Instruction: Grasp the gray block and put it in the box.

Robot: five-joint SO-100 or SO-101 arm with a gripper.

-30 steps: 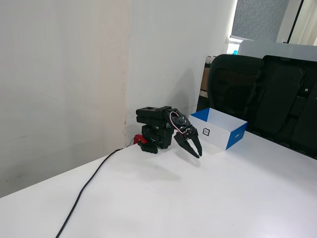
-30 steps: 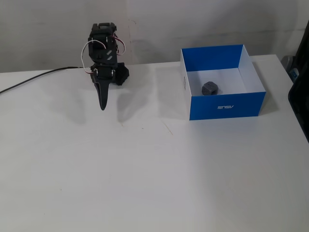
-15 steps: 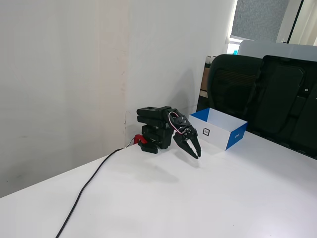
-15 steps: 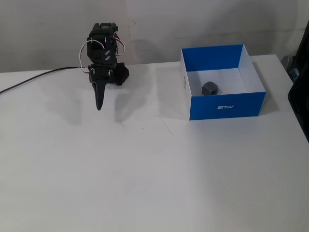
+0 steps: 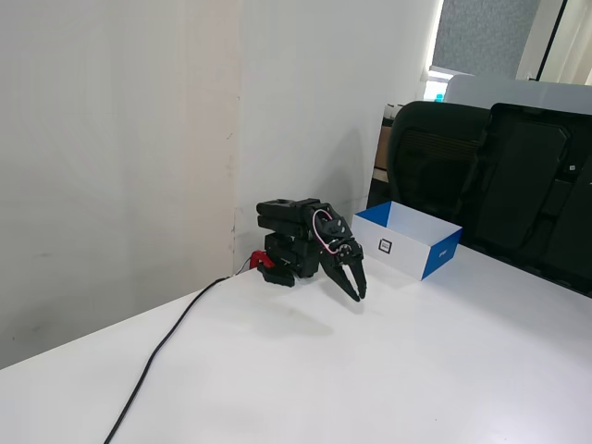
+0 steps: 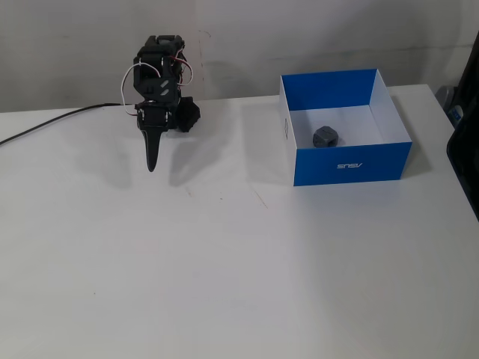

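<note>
The pincer [image 5: 354,289] points down at the bench [image 5: 388,370] with its black fingers drawn together to a narrow tip and nothing between them; in a fixed view from the front it [image 6: 152,163] shows as a single slim dark wedge, clenched and empty, its tip just above the white surface. Behind it the arm [image 6: 159,82] is folded low over its base, with looped white and pink wires [image 5: 323,228] on the wrist and a red part [image 5: 262,260] at the foot of the base. A black cable [image 5: 166,342] runs from the base across the bench toward the near edge. Well apart from the pincer, to the right in both fixed views, stands the box [image 6: 352,161], blue on the outside and white within, with a small black square label [image 5: 386,246] on one white side. The gray block [image 6: 325,136] lies on the box floor, near the middle. Beyond the bench, dark office chairs [image 5: 481,176] stand against it, and a pale wall [image 5: 120,139] rises behind the arm.
</note>
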